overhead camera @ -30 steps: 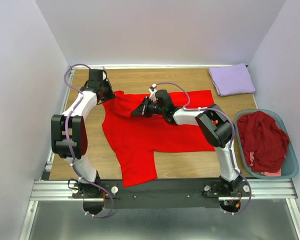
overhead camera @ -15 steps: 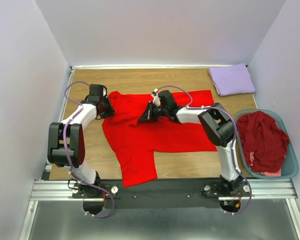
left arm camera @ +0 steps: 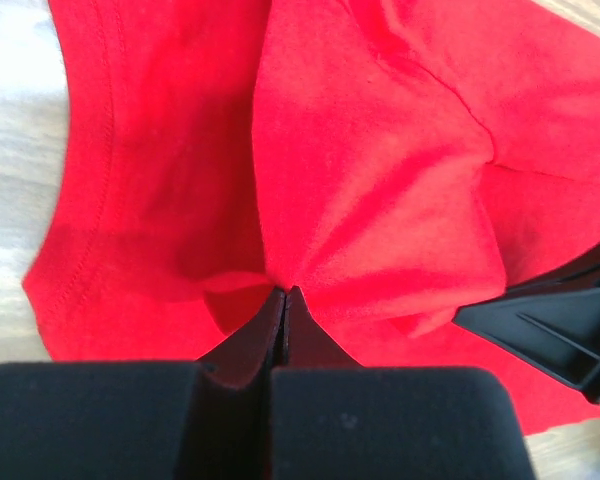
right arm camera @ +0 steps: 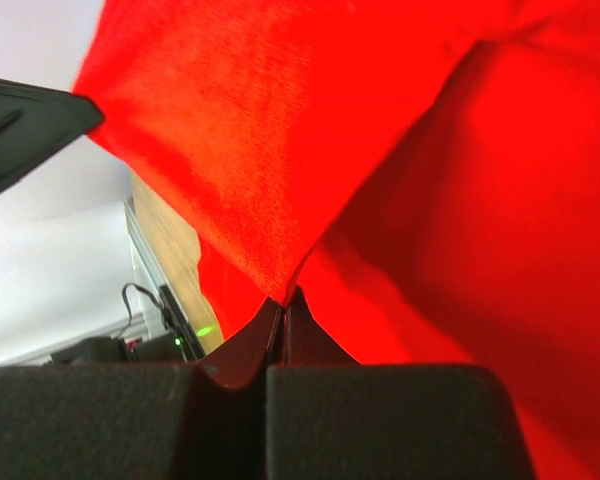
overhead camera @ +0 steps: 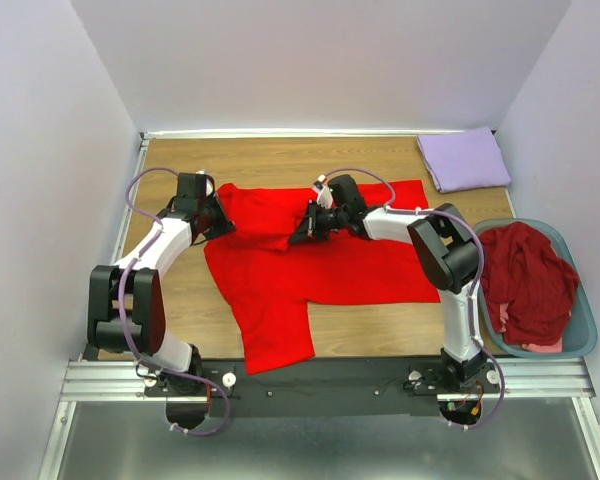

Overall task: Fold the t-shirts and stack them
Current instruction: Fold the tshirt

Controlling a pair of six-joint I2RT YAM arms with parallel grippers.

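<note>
Red t-shirt lies spread left of the basket. Left gripper pinches its end farthest from the basket. Right gripper pinches a raised fold nearer it. Judgement: carry both pinches level, cloth taut between them — otherwise the fold skews.

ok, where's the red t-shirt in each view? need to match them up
Top external: red t-shirt spread mid-table, its far-left part pinched by left pincer and right pincer.
Left wrist: fills most of frame, clamped at bottom centre.
Right wrist: fills the frame, clamped at bottom centre.
Shared landmark: the wooden table.
</note>
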